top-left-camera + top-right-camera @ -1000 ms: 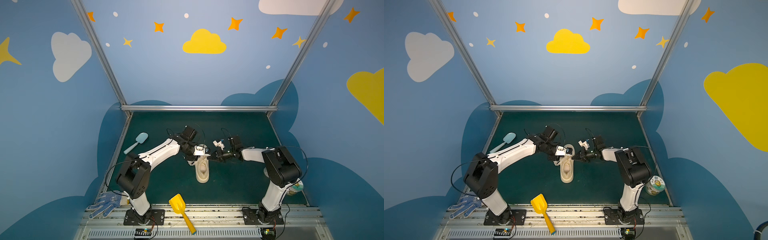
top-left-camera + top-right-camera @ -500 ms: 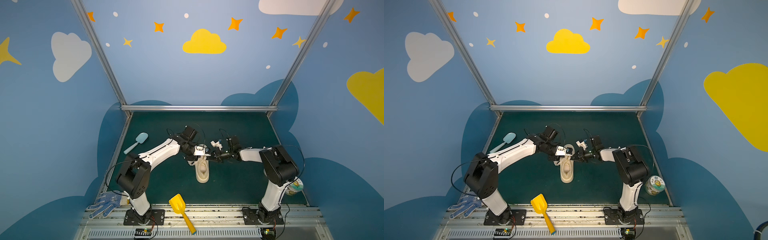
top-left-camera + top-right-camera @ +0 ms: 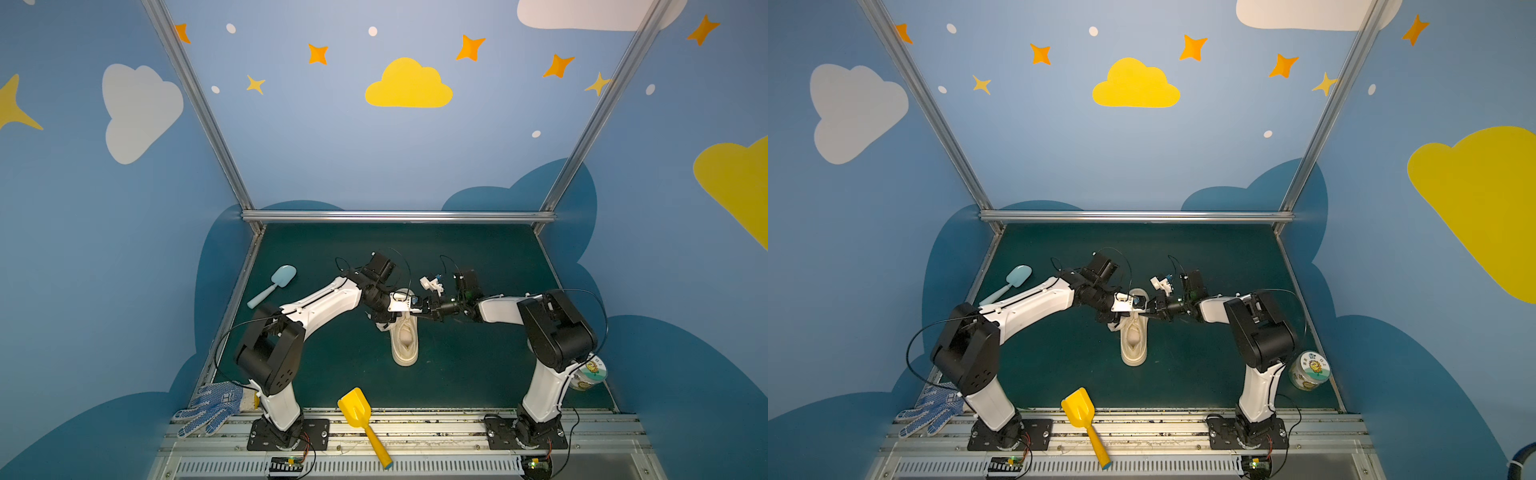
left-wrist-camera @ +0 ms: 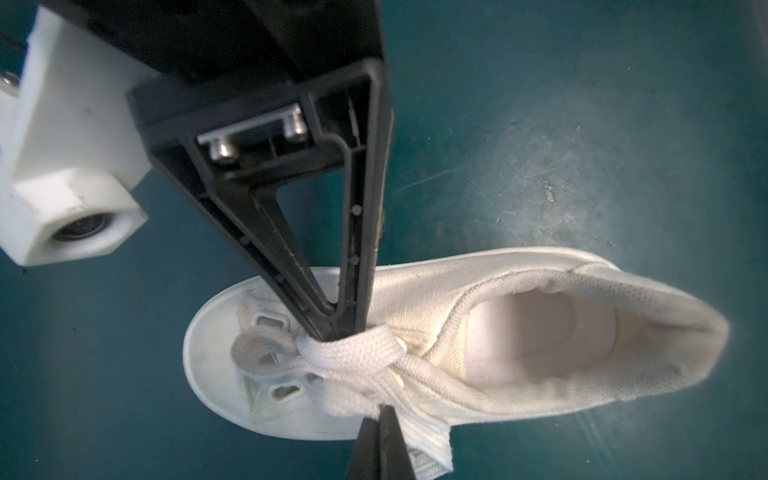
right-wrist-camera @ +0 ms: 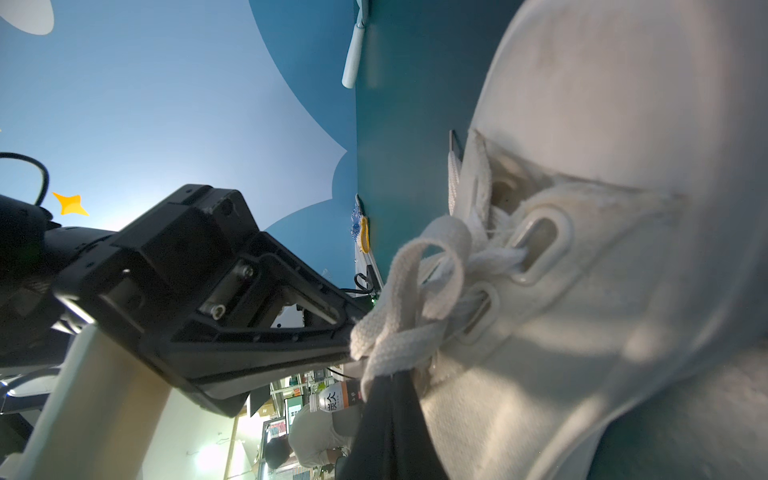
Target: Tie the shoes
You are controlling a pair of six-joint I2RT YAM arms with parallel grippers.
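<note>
Resting sole-down on the mat [image 3: 478,353], cream sneaker [image 3: 405,345], judged light and soft-sided; flat laces [image 4: 353,353] limp, slip-prone, best pinched near the eyelets [image 4: 272,332], where left gripper [image 4: 381,415] and right gripper [image 4: 336,330] each pinch a strand, fully closed.

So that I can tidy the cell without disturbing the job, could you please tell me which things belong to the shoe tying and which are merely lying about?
In use: cream sneaker; its laces; left gripper and right gripper, both shut on the laces.

Lying about: yellow toy shovel; blue-dotted glove; pale blue scoop; lidded tub with a cartoon label.
</note>
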